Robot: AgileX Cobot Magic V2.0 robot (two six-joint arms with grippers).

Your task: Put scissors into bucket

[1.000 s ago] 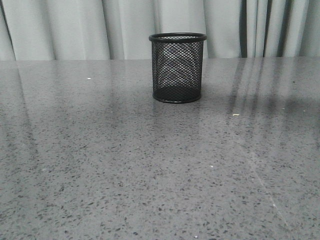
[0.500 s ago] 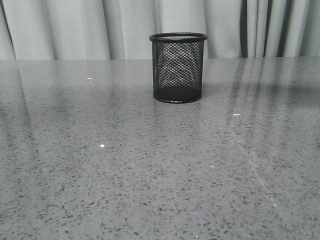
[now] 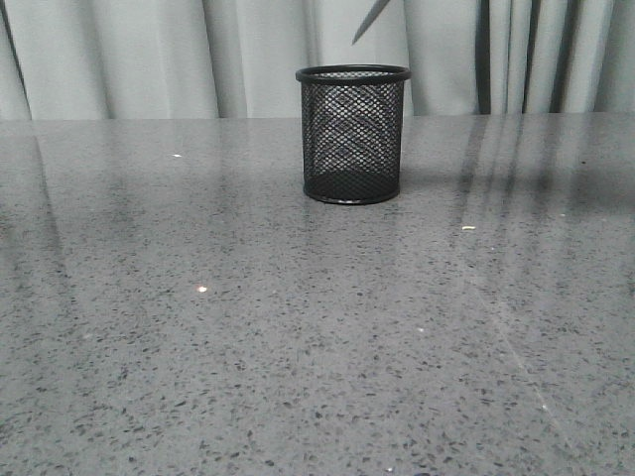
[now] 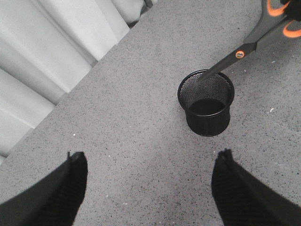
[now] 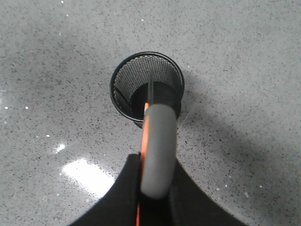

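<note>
Speckled grey table (image 3: 298,347), pale curtain (image 3: 149,59)

No readable text, label, brand, number or sign appears anywhere.

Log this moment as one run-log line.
phase: lowering | right hand: shut on scissors, blades pointing down above bucket | left hand: open, holding nothing | scissors not yet inside

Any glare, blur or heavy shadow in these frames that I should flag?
Right wrist view: white glare patches on the table, and the scissors handle is blurred, too close to the lens. Front view: soft shadow bands on the right, cup sharp. Left wrist view: evenly lit, end effector fingers dark and soft.
</note>
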